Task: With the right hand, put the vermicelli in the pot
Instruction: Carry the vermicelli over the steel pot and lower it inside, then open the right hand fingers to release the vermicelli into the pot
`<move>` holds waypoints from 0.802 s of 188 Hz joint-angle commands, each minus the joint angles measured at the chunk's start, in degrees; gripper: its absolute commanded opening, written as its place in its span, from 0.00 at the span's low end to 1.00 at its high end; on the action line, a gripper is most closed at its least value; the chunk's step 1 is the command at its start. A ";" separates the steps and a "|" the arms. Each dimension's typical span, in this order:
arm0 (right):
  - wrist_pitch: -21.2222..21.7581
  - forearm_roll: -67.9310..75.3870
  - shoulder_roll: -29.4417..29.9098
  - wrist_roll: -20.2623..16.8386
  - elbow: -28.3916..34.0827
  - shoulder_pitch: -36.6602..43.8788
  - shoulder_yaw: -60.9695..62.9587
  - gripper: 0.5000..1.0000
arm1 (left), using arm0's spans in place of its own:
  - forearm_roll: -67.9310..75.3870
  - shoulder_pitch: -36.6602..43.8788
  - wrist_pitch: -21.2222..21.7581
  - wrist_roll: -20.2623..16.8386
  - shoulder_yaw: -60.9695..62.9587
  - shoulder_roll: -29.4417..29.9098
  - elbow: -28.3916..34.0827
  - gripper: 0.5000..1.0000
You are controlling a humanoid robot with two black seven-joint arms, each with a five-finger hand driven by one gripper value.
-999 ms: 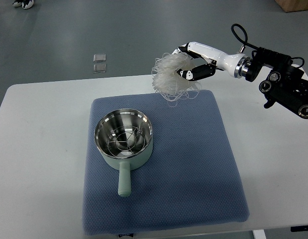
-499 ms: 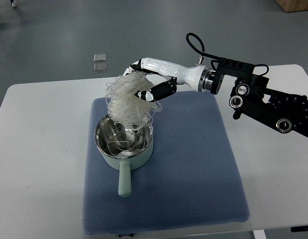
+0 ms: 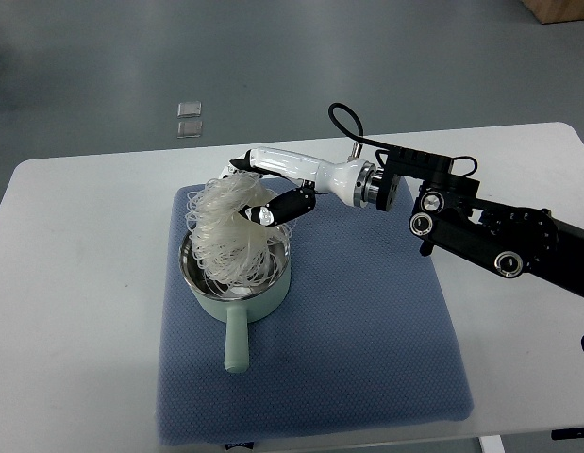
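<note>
While the vermicelli [image 3: 231,238] hangs as a loose white tangle, its upper part is clamped in the right hand [image 3: 263,189] and its lower loops reach down inside the pot [image 3: 237,283], directly beneath the hand. The white fingers [image 3: 273,160] curl over the top of the bundle and the dark thumb presses from the near side, so the hand is closed on the noodles. The pot, steel inside and pale green outside, stands below and slightly left of the hand, with its handle [image 3: 235,342] pointing toward the near edge. It rests on a blue mat [image 3: 367,359] that spreads under the hand and out to both sides. The mat lies on the white surface [image 3: 75,283]. Behind the hand, on the grey floor [image 3: 367,57] beyond the surface's far edge, lie two small clear squares [image 3: 189,119].
</note>
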 commanded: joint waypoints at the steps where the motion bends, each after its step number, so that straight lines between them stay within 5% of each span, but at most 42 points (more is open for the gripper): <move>1: -0.05 -0.47 0.55 -0.03 -0.13 -0.01 -0.60 0.00 | 0.00 0.00 0.02 0.00 0.00 0.00 0.00 1.00; 82: -0.14 -0.74 1.78 -0.03 -2.59 0.26 -0.69 0.00 | 0.00 0.00 0.02 0.00 0.00 0.00 0.00 1.00; 101: -0.66 -0.65 2.57 -0.03 -3.91 0.08 -0.69 0.25 | 0.00 0.00 0.02 0.00 0.00 0.00 0.09 1.00; 113: -1.89 -0.56 2.65 0.06 -4.26 -0.18 -0.60 0.52 | 0.00 0.00 0.02 0.00 0.00 0.00 0.00 1.00; 137: -3.39 -0.03 3.09 0.06 -4.18 -0.71 -0.69 0.72 | 0.00 0.00 0.02 0.00 0.00 0.00 0.00 1.00; 151: -3.39 0.23 3.09 0.06 -4.18 -0.71 -0.69 0.72 | 0.00 0.00 0.02 0.00 0.00 0.00 0.00 1.00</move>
